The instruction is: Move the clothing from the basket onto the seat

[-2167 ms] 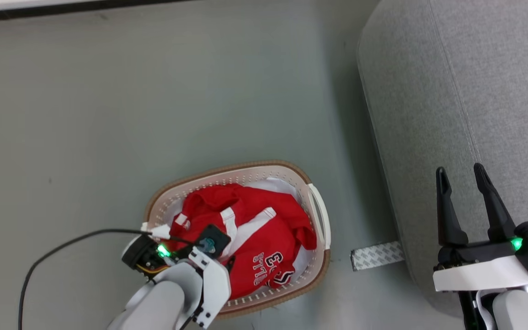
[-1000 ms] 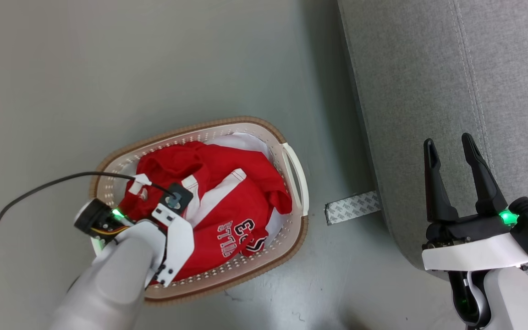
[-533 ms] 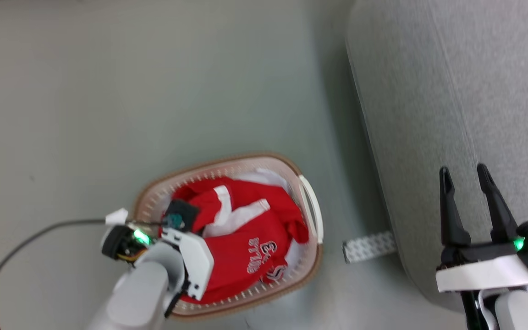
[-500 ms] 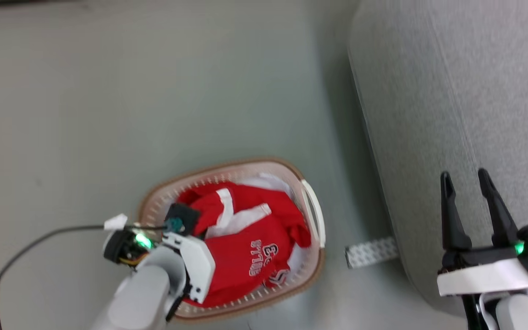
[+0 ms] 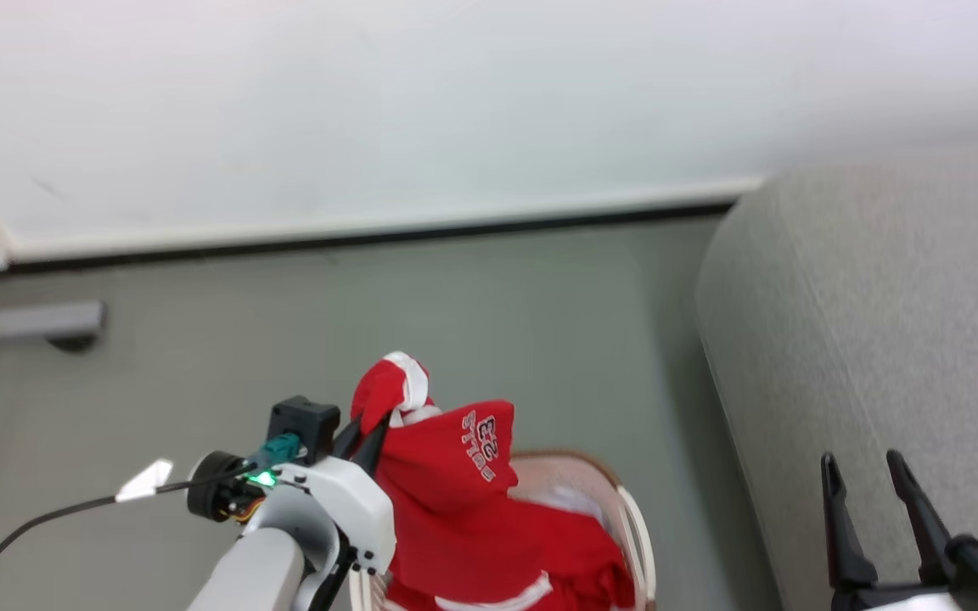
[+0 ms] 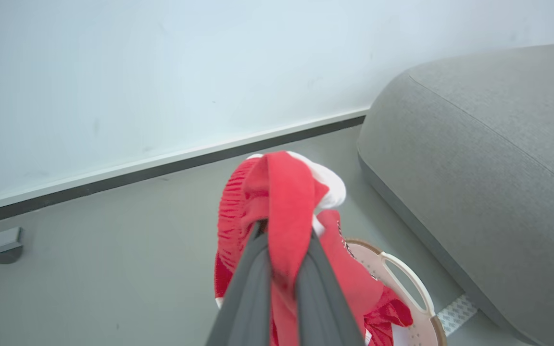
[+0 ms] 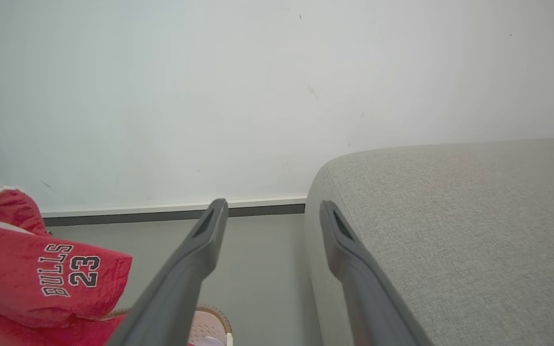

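Left hand (image 6: 285, 230) pinches one fold of clothing (image 5: 455, 501); the hanging tail might snag the basket (image 5: 635, 526) or slip. Right hand (image 5: 867, 475) wide, empty.

Bare floor (image 5: 540, 322) lies open between the basket (image 5: 637, 535) and the seat (image 5: 879, 322), whose rounded side rises as a broad barrier on the right. The wall (image 5: 455, 102) closes the far side. Red clothing (image 5: 455, 501) hangs over the basket's mouth, partly blocking it.
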Motion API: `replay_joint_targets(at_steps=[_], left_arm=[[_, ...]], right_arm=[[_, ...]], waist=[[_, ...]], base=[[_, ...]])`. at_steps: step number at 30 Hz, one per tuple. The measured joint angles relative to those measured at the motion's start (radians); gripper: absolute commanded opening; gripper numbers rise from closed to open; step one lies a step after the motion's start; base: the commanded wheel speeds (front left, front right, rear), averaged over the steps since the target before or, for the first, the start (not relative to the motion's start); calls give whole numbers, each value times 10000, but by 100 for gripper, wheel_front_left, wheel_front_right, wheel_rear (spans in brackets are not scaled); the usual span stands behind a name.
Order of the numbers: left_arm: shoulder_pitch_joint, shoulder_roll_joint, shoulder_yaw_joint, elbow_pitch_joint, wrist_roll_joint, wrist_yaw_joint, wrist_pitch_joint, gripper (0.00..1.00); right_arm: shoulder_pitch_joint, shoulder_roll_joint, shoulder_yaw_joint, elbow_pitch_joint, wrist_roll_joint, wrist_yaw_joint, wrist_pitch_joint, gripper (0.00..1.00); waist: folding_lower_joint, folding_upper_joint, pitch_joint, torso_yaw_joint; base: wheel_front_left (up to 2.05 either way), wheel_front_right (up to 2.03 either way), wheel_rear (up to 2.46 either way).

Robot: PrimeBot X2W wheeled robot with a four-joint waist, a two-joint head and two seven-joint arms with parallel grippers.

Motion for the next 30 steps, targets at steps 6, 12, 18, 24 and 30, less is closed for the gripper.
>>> replay_joint_targets(at_steps=[6,12,18,24,30], left_arm=[[419,416,259,-2230,-219,320,867,0],[621,890,441,-4132,-301,453,1779,0],[561,1191,566,-5582,-336,587,2460,0],[567,1250,499,-6516,-336,717,2836,0],[648,1183,324,-6951,-341,786,2993,0]], right_arm=[[471,-2,50,17,-27,0,0,100],[695,-6,117,-19,-27,0,0,100],[803,-10,468,-107,-27,0,0,100],[758,-12,1720,-483,-25,0,0,100],[100,-209,3808,-800,244,2,-2,100]], waist=[[-1,0,-1211,320],[0,0,-1776,422],[1,0,-1811,345],[3,0,-1765,248],[3,0,-1685,154]], base=[[0,0,0],[0,0,0],[0,0,0],[0,0,0],[0,0,0]])
